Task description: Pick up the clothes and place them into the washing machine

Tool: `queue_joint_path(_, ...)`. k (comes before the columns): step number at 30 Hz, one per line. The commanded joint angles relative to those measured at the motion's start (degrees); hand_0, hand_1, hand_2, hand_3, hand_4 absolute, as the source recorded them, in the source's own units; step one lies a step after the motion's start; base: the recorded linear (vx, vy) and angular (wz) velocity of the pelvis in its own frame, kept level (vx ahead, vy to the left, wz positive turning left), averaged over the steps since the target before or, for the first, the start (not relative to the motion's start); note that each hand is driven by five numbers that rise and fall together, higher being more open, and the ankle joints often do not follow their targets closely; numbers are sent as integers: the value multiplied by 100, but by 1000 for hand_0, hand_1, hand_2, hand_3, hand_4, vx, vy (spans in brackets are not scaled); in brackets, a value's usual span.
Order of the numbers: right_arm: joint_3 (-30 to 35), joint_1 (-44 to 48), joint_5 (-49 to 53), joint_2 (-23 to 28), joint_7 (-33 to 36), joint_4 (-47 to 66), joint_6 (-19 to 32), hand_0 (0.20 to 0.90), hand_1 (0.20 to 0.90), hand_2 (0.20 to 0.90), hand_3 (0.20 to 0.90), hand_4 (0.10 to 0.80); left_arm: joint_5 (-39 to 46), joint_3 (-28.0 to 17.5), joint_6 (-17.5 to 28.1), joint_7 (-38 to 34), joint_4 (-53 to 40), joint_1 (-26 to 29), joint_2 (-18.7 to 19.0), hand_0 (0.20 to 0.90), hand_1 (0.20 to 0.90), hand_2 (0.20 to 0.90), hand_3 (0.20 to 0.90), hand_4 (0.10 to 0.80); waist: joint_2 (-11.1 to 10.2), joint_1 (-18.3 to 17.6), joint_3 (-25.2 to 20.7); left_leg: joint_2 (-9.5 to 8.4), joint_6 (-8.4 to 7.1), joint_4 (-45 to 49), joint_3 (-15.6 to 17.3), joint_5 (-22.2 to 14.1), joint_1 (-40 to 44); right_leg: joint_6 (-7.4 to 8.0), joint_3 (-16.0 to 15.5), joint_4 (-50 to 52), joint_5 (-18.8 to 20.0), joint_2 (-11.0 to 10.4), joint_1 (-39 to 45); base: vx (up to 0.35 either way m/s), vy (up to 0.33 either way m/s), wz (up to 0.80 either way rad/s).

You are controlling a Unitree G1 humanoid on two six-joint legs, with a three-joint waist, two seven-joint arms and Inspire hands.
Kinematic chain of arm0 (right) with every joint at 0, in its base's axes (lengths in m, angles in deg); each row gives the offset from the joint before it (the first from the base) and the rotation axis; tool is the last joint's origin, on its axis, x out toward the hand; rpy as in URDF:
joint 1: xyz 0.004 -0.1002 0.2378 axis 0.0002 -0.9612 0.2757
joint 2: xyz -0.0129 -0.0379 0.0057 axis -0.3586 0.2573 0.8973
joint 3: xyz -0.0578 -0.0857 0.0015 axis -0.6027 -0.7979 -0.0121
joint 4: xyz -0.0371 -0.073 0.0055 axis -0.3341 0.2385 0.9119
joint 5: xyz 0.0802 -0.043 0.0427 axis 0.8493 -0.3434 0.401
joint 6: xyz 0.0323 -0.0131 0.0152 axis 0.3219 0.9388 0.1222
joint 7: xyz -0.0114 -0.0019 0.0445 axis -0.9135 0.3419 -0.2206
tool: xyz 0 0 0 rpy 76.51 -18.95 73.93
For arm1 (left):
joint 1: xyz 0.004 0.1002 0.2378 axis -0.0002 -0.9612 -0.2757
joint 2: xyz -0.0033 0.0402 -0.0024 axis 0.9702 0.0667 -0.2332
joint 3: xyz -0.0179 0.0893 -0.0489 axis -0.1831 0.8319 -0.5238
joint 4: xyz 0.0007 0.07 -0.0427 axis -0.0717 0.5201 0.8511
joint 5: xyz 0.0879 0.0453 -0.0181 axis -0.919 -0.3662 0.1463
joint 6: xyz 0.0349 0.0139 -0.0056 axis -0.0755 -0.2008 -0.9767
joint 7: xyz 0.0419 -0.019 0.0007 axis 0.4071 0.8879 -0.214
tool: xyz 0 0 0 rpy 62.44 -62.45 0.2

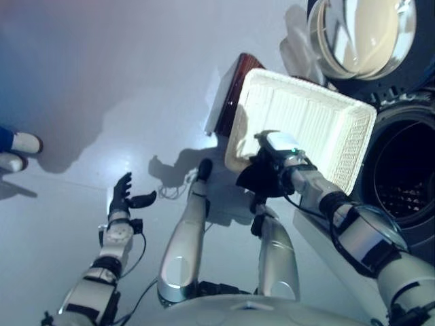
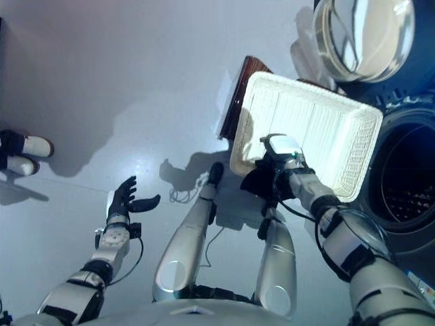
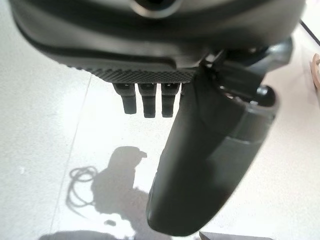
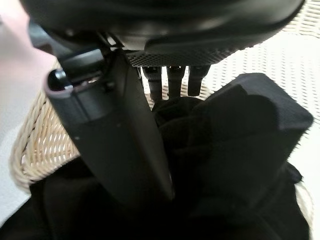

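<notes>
A white wicker basket (image 1: 306, 122) rests on a dark brown box (image 1: 231, 88) beside the washing machine, whose dark drum opening (image 1: 408, 170) is at the right. My right hand (image 1: 273, 163) is at the basket's near rim, open on a black cloth (image 1: 253, 180) that hangs over the rim. In the right wrist view the cloth (image 4: 240, 150) bunches against my thumb (image 4: 115, 135) and fingers, with wicker (image 4: 40, 145) behind. My left hand (image 1: 124, 198) is open and empty over the floor at the lower left, and also shows in the left wrist view (image 3: 200, 165).
The machine's round door (image 1: 360, 34) stands open at the upper right, above the basket. A person's shoes (image 1: 20, 149) are at the far left edge. Pale grey floor (image 1: 102, 68) spreads left of the box.
</notes>
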Motion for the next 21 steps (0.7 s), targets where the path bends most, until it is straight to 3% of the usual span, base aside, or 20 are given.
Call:
queue_joint_path(1,-14,176,299,88,152,-479,-71,900,900,900,900,800,153,87,139,-273,-73,-205,197,900,900,900,900,800,205,55,-146,-326,-3,-201,315,109,-538,-346,132,440,-224,180,-350,-3,20,15)
queue_joint_path(9,-60,79,92,-100,-20,-578,-166,900,900,900,900,800,71,82,67,-301,-150,-213,77,900,900,900,900,800,217,54,-100,-365,0,-293,323,102,-389,-339,212,388,-277,150,-231,11,1,4)
queue_joint_path(10,-65,56,28,-119,-13,-564,-183,538,538,538,538,558,67,63,59,-321,-138,-203,87,900,900,900,900,800,199,50,-98,-372,8,-293,323,91,-362,-338,224,377,-272,154,-202,0,0,0)
queue_joint_path(11,-67,27,22,-121,-1,-538,-183,333,333,333,333,422,50,57,57,-345,-139,-184,88,900,900,900,900,800,197,50,-98,-365,17,-294,332,87,-351,-339,237,359,-259,159,-182,-11,13,-3)
queue_joint_path(12,-45,-9,28,-110,-27,-538,-185,300,300,300,300,400,46,69,56,-354,-151,-191,103,900,900,900,900,800,191,36,-88,-366,24,-291,339,80,-330,-341,240,344,-253,157,-152,-15,1,-5)
queue_joint_path(21,156,169,73,-41,31,-851,-279,300,300,300,300,400,4,112,18,-329,-84,-153,56,900,900,900,900,800,220,25,-117,-337,80,-408,329,233,-142,-354,233,139,-30,183,37,-39,5,-2)
